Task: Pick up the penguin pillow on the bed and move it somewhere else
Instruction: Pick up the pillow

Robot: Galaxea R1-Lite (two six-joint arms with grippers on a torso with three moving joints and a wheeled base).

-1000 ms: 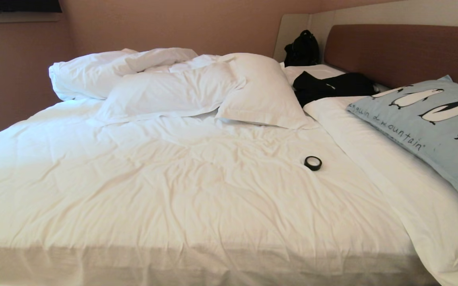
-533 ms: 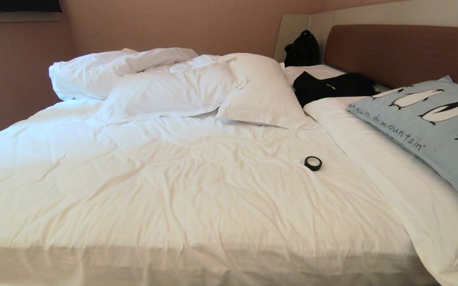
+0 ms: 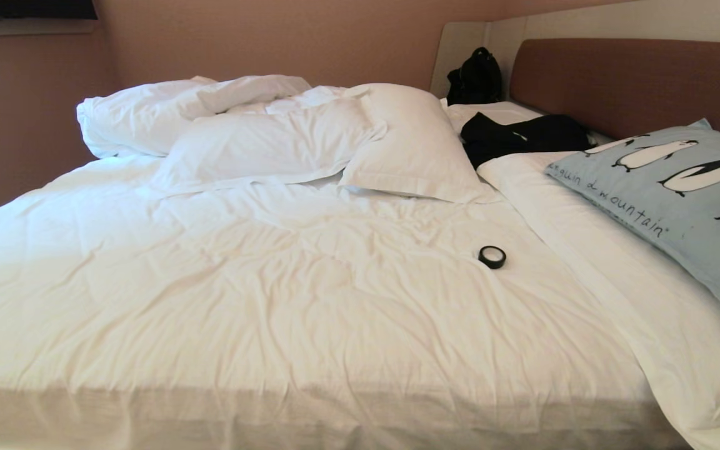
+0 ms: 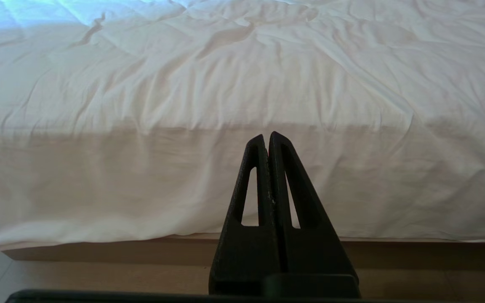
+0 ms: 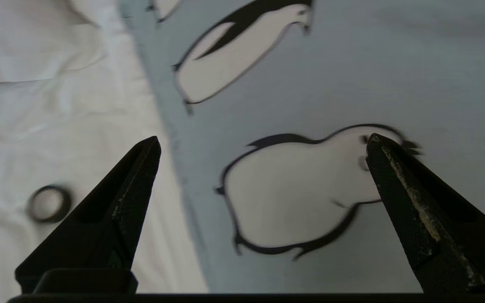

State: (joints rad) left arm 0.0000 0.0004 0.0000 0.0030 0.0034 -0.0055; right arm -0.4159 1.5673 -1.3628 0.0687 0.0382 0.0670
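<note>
Head view: penguin pillow point(image 3: 672, 200) lying print-up at the right side of the bed point(image 3: 285, 300), against the brown headboard point(image 3: 635, 81), resting on a white pillow point(image 3: 610, 250). Black tape roll point(image 3: 492, 256) on the duvet nearby, apart from the pillow. Right end effector point(image 5: 263, 145) spread wide over a penguin print, gripping nothing. Left end effector point(image 4: 266, 136) parked low before the bed's front edge, fingers pressed together, empty.

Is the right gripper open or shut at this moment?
Open. In the right wrist view the right gripper has its two black fingers spread wide apart over the penguin pillow, with nothing between them.
</note>
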